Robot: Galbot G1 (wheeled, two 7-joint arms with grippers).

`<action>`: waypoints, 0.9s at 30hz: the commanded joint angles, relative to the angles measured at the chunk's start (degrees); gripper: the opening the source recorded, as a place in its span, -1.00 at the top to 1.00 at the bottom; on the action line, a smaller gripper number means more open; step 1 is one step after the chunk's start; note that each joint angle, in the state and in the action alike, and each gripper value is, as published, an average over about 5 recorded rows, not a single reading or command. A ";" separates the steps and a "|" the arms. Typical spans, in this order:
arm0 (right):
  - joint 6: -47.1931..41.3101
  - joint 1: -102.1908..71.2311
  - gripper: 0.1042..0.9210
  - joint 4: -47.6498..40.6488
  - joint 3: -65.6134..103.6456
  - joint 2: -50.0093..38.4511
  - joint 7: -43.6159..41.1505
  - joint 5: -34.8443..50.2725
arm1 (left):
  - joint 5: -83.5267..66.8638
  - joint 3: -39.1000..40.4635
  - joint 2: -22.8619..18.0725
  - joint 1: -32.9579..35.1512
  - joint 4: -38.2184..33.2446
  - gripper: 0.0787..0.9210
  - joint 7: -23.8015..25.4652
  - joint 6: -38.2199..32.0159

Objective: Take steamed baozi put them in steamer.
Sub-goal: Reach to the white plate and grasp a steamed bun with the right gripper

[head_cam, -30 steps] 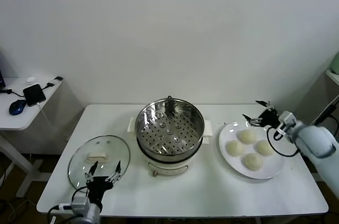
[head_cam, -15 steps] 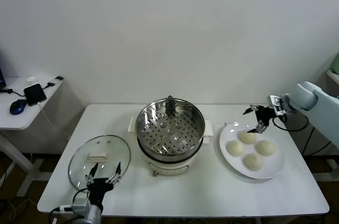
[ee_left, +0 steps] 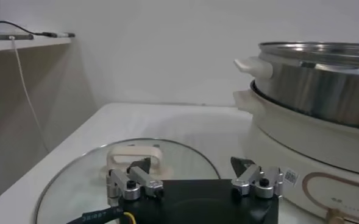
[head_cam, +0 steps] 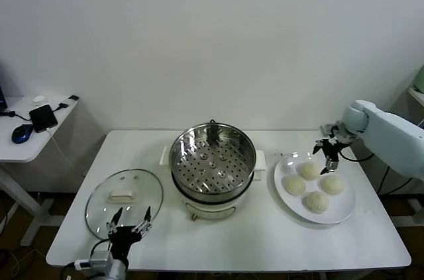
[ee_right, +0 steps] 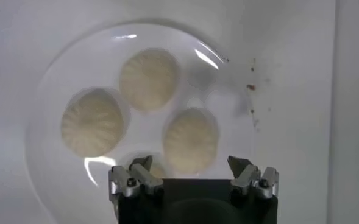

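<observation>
Nothing is loaded yet: all four steamed baozi (head_cam: 313, 186) sit on the plate (head_cam: 344, 212), the steamer (head_cam: 212, 160) seems empty, the right pincer (head_cam: 327, 158) hovers spread and empty above them, and the left pincer (head_cam: 129, 222) idles open by the lid (head_cam: 124, 199).

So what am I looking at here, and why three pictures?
It's a two-armed robot. One camera sits on its head; one rides on each wrist. On the white table stand a steel steamer, its glass lid and a plate of four buns. The right gripper hangs open above the plate; its wrist camera looks straight down at the buns. The left gripper waits open near the lid at the table's front edge. Neither holds anything, and the steamer has no buns in it.
</observation>
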 commanded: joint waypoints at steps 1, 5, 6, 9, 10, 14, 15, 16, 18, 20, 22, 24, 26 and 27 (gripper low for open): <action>-1.80 -3.84 -0.76 -5.55 1.84 4.24 1.31 -3.14 | -0.04 0.07 0.01 0.25 0.01 -0.77 -0.05 -0.15; -1.89 -5.04 -0.76 -6.82 4.21 4.86 2.19 -3.78 | 0.14 0.18 0.01 0.20 -0.04 -0.77 -0.06 -0.14; -1.93 -5.18 -0.76 -7.05 4.63 5.03 2.39 -3.77 | 0.18 0.22 0.00 0.16 -0.07 -0.77 -0.07 -0.09; -1.99 -5.47 -0.71 -7.57 5.61 5.54 2.80 -3.74 | 0.30 0.29 0.00 0.04 -0.16 -0.77 -0.09 0.02; -2.00 -5.53 -0.67 -7.68 5.83 5.68 2.88 -3.78 | 0.33 0.31 0.00 0.03 -0.22 -0.77 -0.10 0.06; -2.11 -5.36 -0.40 -7.47 6.17 5.69 2.67 -4.12 | 0.42 0.34 0.03 0.17 -0.57 -0.77 -0.10 0.11; -2.16 -5.20 -0.35 -7.15 6.18 5.55 2.51 -4.07 | 0.45 0.35 0.04 0.23 -0.65 -0.77 -0.10 0.11; -2.32 -4.91 -0.30 -6.39 6.14 5.20 2.33 -3.79 | 0.49 0.37 0.04 0.29 -0.77 -0.77 -0.09 0.10; -2.74 -3.74 -0.23 -3.98 5.62 4.15 1.87 -2.49 | 0.57 0.43 0.03 0.46 -1.07 -0.77 -0.08 0.08; -3.24 -0.96 -0.19 0.00 4.03 2.46 1.25 0.00 | 0.64 0.52 0.00 0.62 -1.39 -0.77 -0.08 0.05; -3.50 4.32 -0.18 4.62 0.29 0.72 0.59 3.36 | 0.71 0.67 -0.01 0.74 -1.63 -0.77 -0.09 -0.02; -3.05 11.45 -0.18 8.92 -5.29 -0.39 -0.16 7.41 | 0.86 0.92 0.02 0.86 -1.82 -0.77 -0.10 -0.15; -1.56 20.36 -0.18 12.65 -11.87 -0.24 -0.94 12.43 | 1.03 1.20 0.09 0.98 -1.98 -0.77 -0.12 -0.33; -0.20 25.21 -0.18 14.39 -14.86 0.46 -1.43 15.03 | 1.11 1.36 0.14 1.04 -2.05 -0.77 -0.12 -0.43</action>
